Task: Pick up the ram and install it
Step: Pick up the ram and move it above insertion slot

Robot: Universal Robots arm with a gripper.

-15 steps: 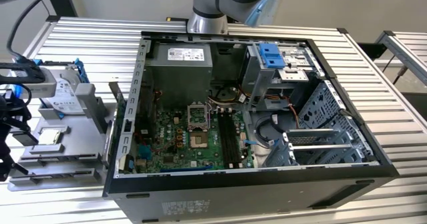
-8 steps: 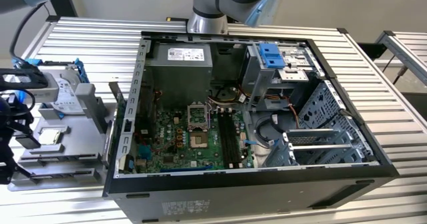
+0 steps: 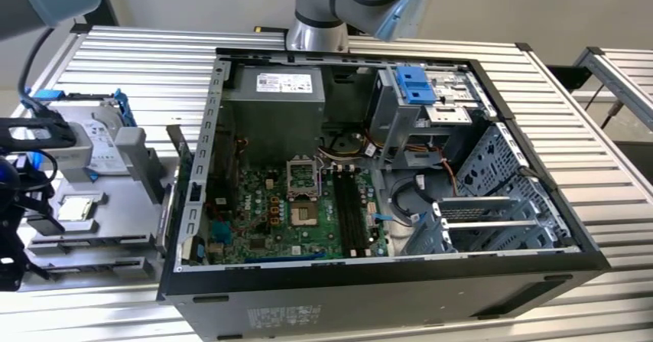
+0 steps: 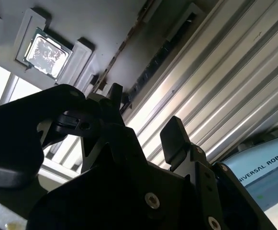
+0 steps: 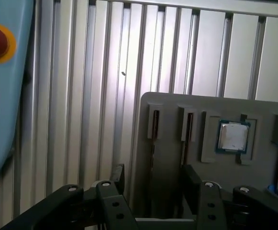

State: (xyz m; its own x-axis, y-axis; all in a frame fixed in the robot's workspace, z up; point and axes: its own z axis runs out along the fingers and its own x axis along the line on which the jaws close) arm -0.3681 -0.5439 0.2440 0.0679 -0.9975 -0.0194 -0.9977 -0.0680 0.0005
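The ram [image 5: 153, 143] stands on edge in a slot of the grey holder tray [image 5: 210, 103], showing as a thin brownish line in the first wrist view. In the second wrist view it is a thin strip [image 4: 122, 48] running toward the fingers. My gripper [image 5: 154, 179] is open above the tray's near end, one black finger on each side of that strip and apart from it. A second thin stick [image 5: 187, 143] stands in the neighbouring slot, close to one finger [image 5: 192, 178]. In the exterior view the gripper [image 3: 15, 212] is at the far left edge, over the tray [image 3: 112, 239].
A small square silver processor chip [image 5: 233, 136] lies in a tray pocket beside the slots. A silver hard drive with blue brackets [image 3: 87, 131] sits at the tray's far end. The open computer case [image 3: 378, 166] fills the middle, its motherboard memory slots [image 3: 352, 204] exposed. Ribbed aluminium table all around.
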